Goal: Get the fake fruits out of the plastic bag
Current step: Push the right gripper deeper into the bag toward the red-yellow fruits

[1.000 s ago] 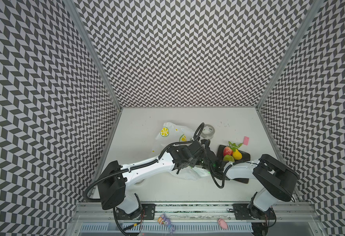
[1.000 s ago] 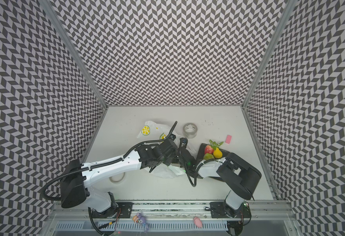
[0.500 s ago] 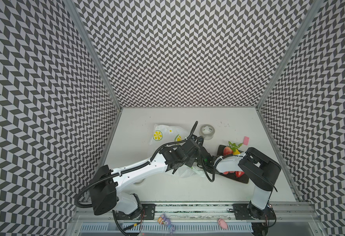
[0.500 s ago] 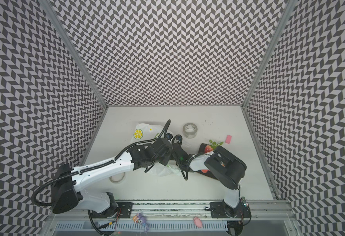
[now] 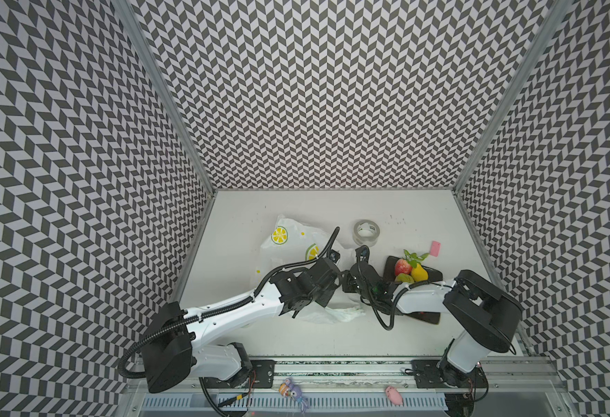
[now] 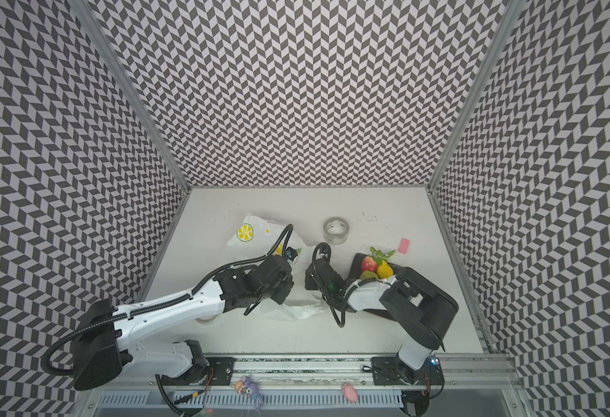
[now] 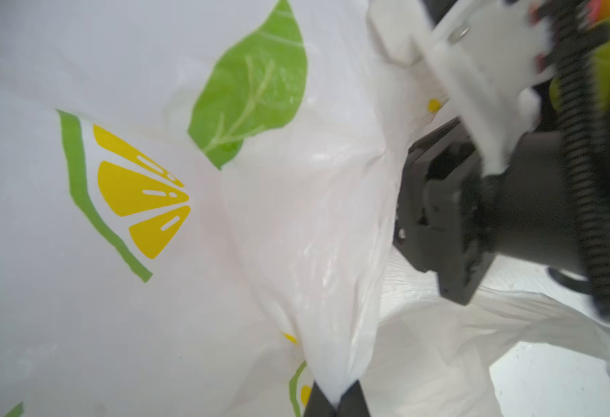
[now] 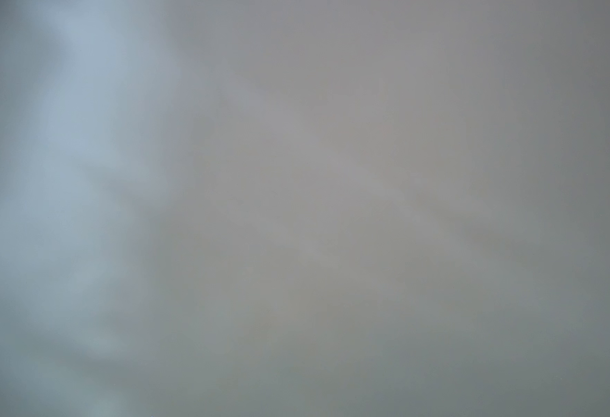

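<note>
Fake fruits (image 5: 411, 271) already sit on the dark tray (image 5: 435, 274) near the plastic bag (image 5: 289, 242) on the worktop (image 5: 296, 343), where the left pincer (image 7: 336, 397) clenches a bag fold and the right pincer (image 5: 347, 285) reaches inside with its jaws hidden, so I cannot tell whether it grips anything or whether more fruit remains.

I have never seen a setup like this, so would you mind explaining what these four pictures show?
Two robot arms with pincer grippers work on a table inside patterned walls. Both top views look down from two separate overhead cameras; the remaining two come from cameras on the arms' wrists. On the table lie a lemon-printed plastic bag, a tape roll, a pink piece, and a dark tray bearing fake fruits. The left gripper pinches a fold of the bag between its tips. The right gripper is buried in the bag's folds; its wrist picture is only grey blur, so whether it holds anything cannot be told.
</note>
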### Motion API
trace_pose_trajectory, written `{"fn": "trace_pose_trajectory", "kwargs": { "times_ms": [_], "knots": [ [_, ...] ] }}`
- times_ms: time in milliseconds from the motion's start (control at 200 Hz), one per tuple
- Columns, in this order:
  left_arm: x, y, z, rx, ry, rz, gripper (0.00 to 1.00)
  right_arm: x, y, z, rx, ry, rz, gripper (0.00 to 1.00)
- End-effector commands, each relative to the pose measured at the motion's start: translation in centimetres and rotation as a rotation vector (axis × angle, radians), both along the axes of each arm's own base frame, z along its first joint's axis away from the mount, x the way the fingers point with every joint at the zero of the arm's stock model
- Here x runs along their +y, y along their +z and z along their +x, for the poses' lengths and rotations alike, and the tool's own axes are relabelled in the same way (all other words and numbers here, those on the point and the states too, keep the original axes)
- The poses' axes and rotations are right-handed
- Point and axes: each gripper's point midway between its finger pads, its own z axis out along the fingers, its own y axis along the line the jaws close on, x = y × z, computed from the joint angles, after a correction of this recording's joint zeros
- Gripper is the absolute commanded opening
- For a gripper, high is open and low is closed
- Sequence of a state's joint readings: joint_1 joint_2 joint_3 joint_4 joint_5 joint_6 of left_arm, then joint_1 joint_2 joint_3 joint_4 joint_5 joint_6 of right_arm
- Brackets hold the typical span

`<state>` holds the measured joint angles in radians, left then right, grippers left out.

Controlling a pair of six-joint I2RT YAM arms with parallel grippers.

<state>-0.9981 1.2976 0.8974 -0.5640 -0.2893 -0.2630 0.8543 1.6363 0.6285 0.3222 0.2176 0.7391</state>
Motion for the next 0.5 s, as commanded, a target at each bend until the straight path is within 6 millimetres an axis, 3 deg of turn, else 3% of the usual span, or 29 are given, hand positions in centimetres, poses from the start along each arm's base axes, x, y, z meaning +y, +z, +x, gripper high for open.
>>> {"fn": "trace_pose_trajectory", "kwargs": {
  "times_ms": [0,170,375,496],
  "knots": [
    [-0.4,1.2,0.2,-0.071,-0.061,-0.035,0.00,0.4,2.2,-0.6,-0.045,0.055,0.053,0.36],
    [-0.7,1.3,-0.1,-0.115,-0.133,-0.050,0.00,0.2,2.9,-1.9,-0.047,0.100,0.088,0.36],
    [-1.4,1.3,-0.5,-0.111,-0.183,-0.066,0.00,2.2,5.9,-3.3,-0.055,0.162,0.225,0.47],
    [-1.5,1.5,-0.4,-0.120,-0.180,-0.081,0.00,3.2,6.1,-3.3,-0.034,0.155,0.310,0.48]
  ]
}}
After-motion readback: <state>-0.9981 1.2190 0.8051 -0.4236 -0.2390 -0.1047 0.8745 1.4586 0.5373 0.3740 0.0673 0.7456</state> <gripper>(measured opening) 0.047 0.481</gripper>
